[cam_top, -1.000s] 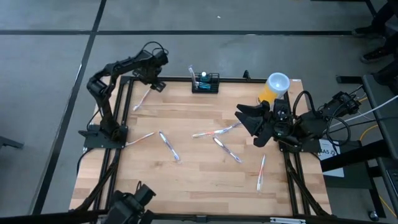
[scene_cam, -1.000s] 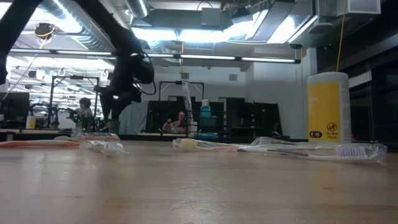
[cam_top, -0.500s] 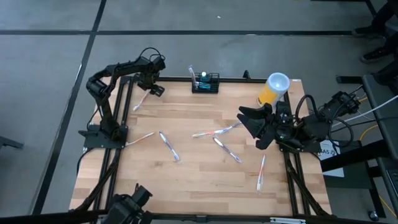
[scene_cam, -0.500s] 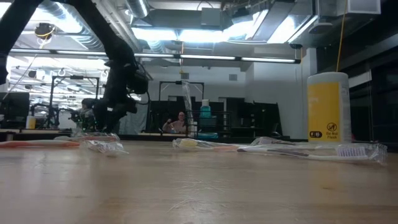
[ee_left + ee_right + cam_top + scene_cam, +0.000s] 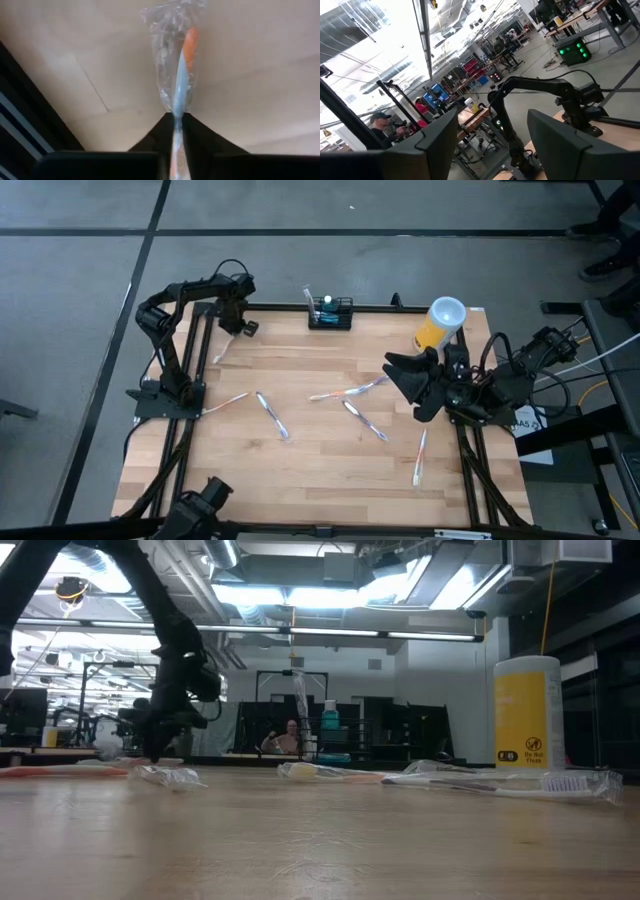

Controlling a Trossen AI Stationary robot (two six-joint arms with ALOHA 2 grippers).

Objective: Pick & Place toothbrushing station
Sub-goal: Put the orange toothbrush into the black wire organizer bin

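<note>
Clear wrap crinkles where the left pincer (image 5: 177,131) clamps a toothbrush (image 5: 181,70) at the desk's (image 5: 320,470) upper left: lift straight, toward the station (image 5: 330,313); right pincer (image 5: 404,380) waits apart.

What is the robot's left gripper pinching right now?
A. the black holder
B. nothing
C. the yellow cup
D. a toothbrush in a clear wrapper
D: in the left wrist view the left gripper is closed on a wrapped toothbrush lying on the wooden table.
</note>
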